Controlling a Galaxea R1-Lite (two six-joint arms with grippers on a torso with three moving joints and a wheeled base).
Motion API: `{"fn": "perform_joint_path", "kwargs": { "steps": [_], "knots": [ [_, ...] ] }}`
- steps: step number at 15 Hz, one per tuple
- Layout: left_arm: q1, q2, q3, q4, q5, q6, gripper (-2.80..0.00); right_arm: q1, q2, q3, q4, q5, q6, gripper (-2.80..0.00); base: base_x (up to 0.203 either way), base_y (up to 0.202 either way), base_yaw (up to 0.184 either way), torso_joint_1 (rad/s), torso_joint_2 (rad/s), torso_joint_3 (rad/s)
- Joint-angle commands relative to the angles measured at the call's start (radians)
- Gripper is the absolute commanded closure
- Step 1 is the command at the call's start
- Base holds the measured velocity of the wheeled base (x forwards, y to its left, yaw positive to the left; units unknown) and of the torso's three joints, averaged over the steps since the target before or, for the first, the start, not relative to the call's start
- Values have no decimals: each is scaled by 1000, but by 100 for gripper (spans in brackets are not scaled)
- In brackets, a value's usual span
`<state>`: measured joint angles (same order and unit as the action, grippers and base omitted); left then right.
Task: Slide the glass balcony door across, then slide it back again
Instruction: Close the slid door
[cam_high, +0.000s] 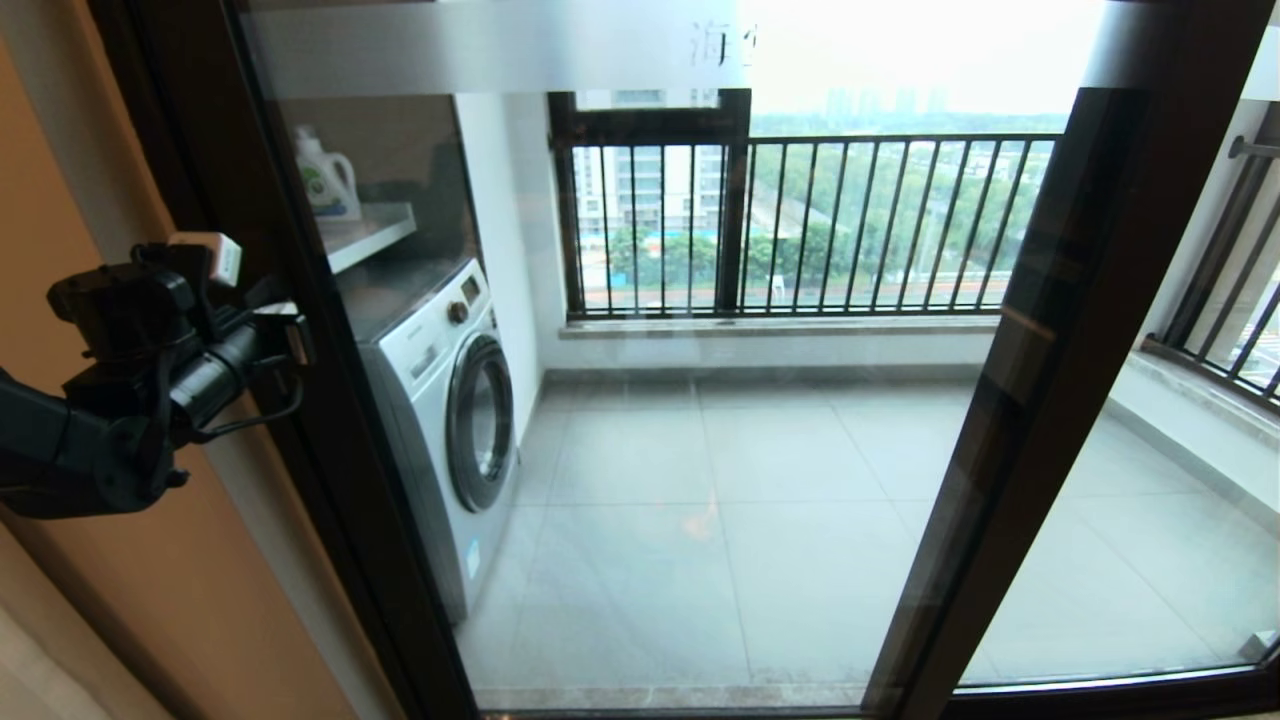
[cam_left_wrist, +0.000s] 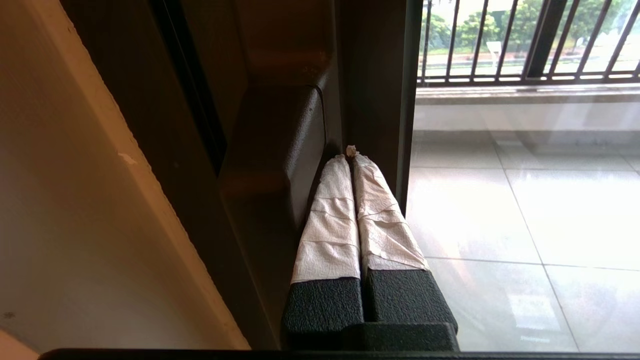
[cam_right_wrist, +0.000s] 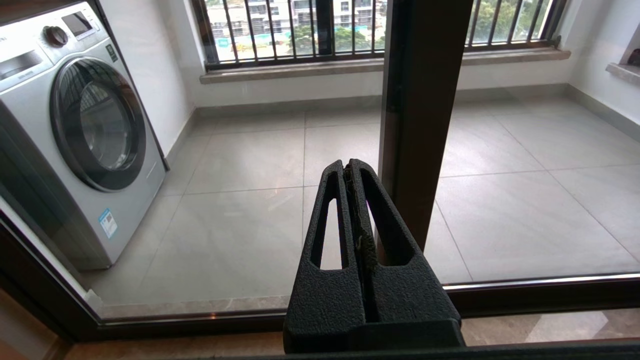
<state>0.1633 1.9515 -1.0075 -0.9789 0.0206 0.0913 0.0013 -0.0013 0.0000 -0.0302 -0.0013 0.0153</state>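
The left gripper (cam_left_wrist: 352, 155) has its 2 paper-wrapped fingers (cam_left_wrist: 332, 220) pressed together with nothing between them, their tips tucked into the corner between the black bar handle (cam_left_wrist: 280, 165) and the dark frame of the glass balcony door (cam_high: 700, 450). In the head view the door fills the opening: its left stile sits close to the orange wall (cam_high: 150, 600), and its right stile overlaps a second panel (cam_high: 1150, 520). It looks almost fully slid to the left, though whether this is the first or the return pass cannot be judged from here.

To do the push well, the fingers should stay wedged behind the handle (not out on the bare glass, where they would skate) and press straight along the track, level and steady, so the door does not bind.

The right gripper (cam_right_wrist: 350, 167) is likewise closed on nothing, idle, low in front of the glass, facing the washing machine (cam_right_wrist: 75, 130).
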Motion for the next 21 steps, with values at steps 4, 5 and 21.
{"fn": "perform_joint_path", "kwargs": {
  "steps": [4,5,21],
  "knots": [
    [15,12,-10,-7,7,1,0,0,1,12,0,0,0,0,0,0,0,0,0,0],
    [16,13,-10,-7,6,1,0,0,1,12,0,0,0,0,0,0,0,0,0,0],
    [53,-38,20,-7,-56,-8,0,0,1,12,0,0,0,0,0,0,0,0,0,0]
  ]
}}
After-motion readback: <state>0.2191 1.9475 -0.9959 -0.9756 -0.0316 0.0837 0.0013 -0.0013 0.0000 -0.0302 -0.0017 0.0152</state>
